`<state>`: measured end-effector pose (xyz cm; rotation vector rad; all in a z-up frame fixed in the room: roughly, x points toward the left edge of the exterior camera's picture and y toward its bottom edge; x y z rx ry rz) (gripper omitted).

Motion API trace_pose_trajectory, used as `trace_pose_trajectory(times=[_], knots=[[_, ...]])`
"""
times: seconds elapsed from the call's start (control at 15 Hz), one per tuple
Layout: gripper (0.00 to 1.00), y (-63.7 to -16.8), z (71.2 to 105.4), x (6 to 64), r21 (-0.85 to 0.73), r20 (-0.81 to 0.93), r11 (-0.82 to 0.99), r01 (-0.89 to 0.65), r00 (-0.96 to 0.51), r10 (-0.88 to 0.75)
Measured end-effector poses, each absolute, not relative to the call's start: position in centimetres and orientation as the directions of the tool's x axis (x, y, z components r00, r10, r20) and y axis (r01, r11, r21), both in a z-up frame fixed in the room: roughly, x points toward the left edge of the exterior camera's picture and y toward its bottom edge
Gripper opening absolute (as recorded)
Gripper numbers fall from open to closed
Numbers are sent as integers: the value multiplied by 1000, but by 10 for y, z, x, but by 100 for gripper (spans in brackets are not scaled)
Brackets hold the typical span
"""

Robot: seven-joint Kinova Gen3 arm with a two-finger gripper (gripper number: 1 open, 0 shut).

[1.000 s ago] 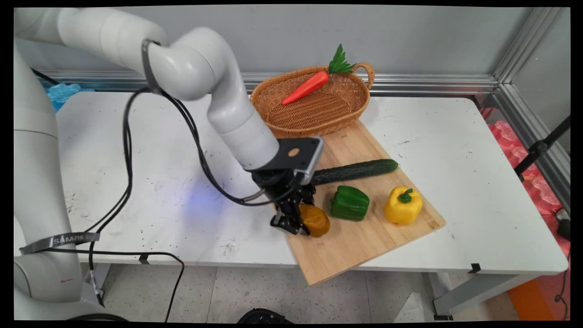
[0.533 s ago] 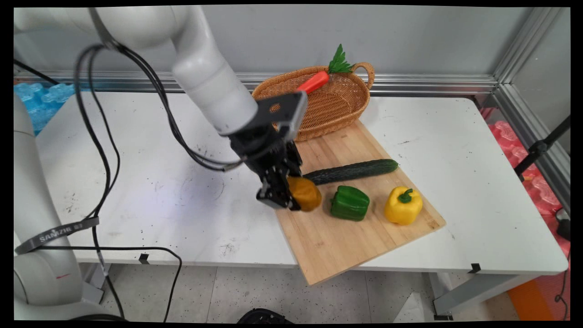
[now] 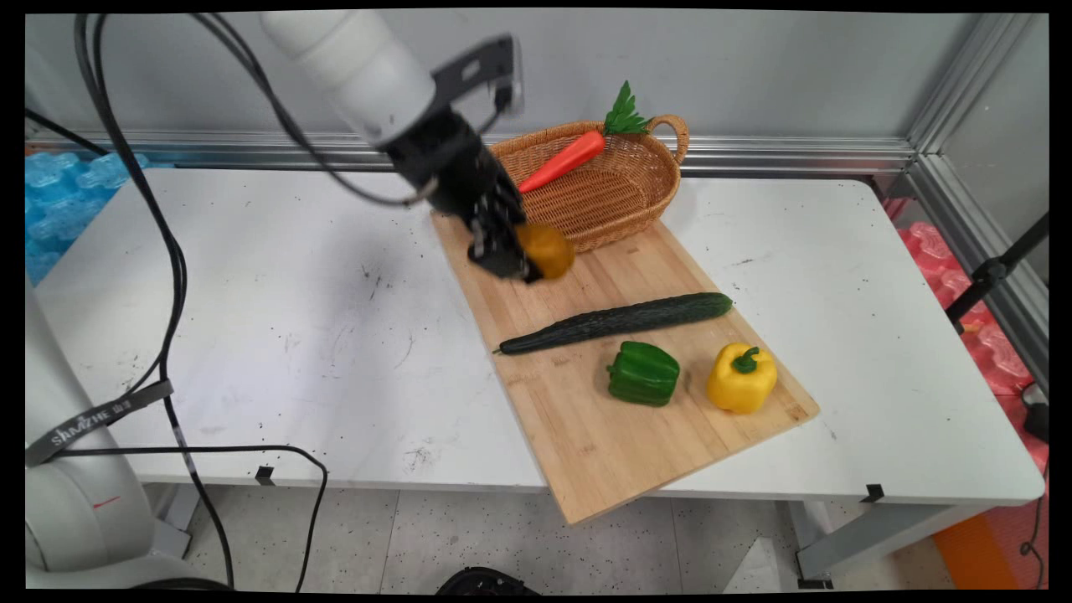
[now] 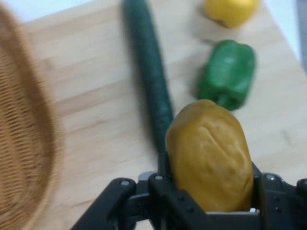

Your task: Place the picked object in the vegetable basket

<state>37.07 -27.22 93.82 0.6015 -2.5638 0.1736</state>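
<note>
The white arm (image 3: 347,50) reaches in from the upper left, slanting down and to the right, with black cables (image 3: 159,243) looping off it toward the table's near left edge. Its gripper (image 3: 519,255) hangs above the far end of the wooden cutting board (image 3: 620,435), tilted so the fingers point down and toward the near side. The fingers are pinched on a brownish-orange potato (image 3: 546,249), which is lifted clear of the board; in the hand view the potato (image 4: 208,155) sits between the black finger links (image 4: 158,199) and fills the space between them.

Just beyond the gripper stands a wicker basket (image 3: 624,197), its near rim close to the held potato. A carrot (image 3: 565,159) with green leaves lies slanted across the basket's far rim. In the hand view the basket (image 4: 24,139) takes up the left edge.

On the board, nearer than the gripper, a long dark cucumber (image 3: 620,321) lies at a slant across its width. Nearer still sit a green pepper (image 3: 643,373) and, just to its right, a yellow pepper (image 3: 741,378), the two apart from each other and from the cucumber. The board lies askew on the white table (image 3: 251,335), with its near corner jutting past the table's front edge.
</note>
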Motion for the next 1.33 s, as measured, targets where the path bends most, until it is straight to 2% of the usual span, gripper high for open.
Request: trace_pose_trajectory(times=[0.33, 0.67, 0.93, 1.33], knots=[[0, -310, 955, 390, -28, 526, 793, -609, -684, -507], [0, -349, 951, 396, -45, 547, 698, -715, -602, -582], [0, -386, 931, 399, -61, 553, 614, -787, -539, -635], [0, -433, 883, 408, -87, 521, 532, -843, -493, -697]])
